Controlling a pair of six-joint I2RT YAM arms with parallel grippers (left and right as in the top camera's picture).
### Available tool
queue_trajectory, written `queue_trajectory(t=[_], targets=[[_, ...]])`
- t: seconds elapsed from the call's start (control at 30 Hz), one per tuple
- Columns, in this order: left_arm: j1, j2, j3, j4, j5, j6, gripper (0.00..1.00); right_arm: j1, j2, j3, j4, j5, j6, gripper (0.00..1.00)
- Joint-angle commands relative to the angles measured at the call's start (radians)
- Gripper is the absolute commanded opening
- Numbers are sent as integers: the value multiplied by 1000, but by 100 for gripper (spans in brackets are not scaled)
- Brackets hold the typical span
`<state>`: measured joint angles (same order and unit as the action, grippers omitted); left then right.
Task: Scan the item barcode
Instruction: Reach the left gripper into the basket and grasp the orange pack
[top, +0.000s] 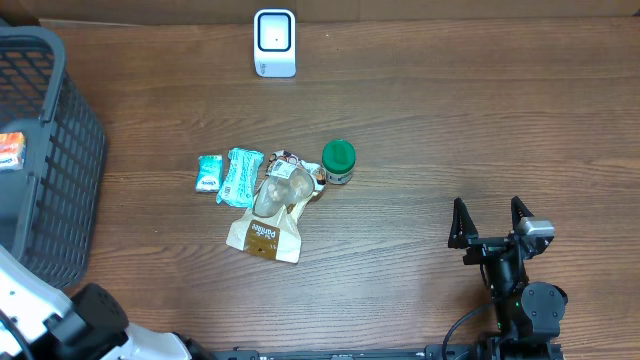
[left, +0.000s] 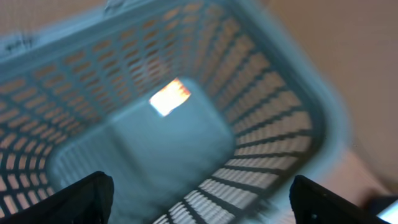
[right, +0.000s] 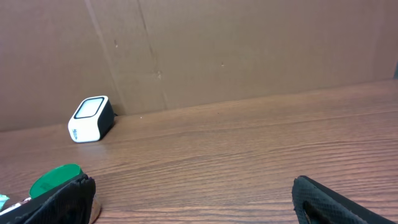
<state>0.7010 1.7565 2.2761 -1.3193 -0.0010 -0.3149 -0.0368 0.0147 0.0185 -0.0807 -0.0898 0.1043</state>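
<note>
Several packaged items lie bunched together near the middle of the worktop (top: 450, 120): a small teal packet (top: 208, 173), a longer teal packet (top: 240, 176) just beside it, a clear-and-brown bag (top: 270, 212) lying partly over something with a round label, and a green-lidded jar (top: 339, 160) at the right of the bunch. The white scanner (top: 274, 42) stands well apart from them at the far edge, its window facing up. At the left edge sits a grey mesh basket (top: 70, 150) with an orange-and-white pack (top: 10, 150) inside. The left end effector (left: 199, 199) hangs over that basket, fingers spread wide with nothing between them; its view is blurred. The right end effector (top: 488, 208) sits low at the near right, also spread wide and empty, pointed toward the far edge, well right of the scanner.
</note>
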Motion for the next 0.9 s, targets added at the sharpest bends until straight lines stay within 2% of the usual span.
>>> queue_trajectory(t=[0.0,0.17,0.3,0.37,0.87], targets=[[29,61,-148,53,-18,-34,92,4,-11,-11,5,-2,-1,100],[34,67,-362,229,-21,-10,93,4,-11,-11,5,-2,-1,100],[34,70,-476,396,-29,94,97,4,-11,-11,5,-2,-1,100],[34,85,-493,447,-29,145,100,4,-11,-11,5,-2,-1,100],[34,348,-493,608,-123,410,98,4,-11,-11,5,-2,-1,100]])
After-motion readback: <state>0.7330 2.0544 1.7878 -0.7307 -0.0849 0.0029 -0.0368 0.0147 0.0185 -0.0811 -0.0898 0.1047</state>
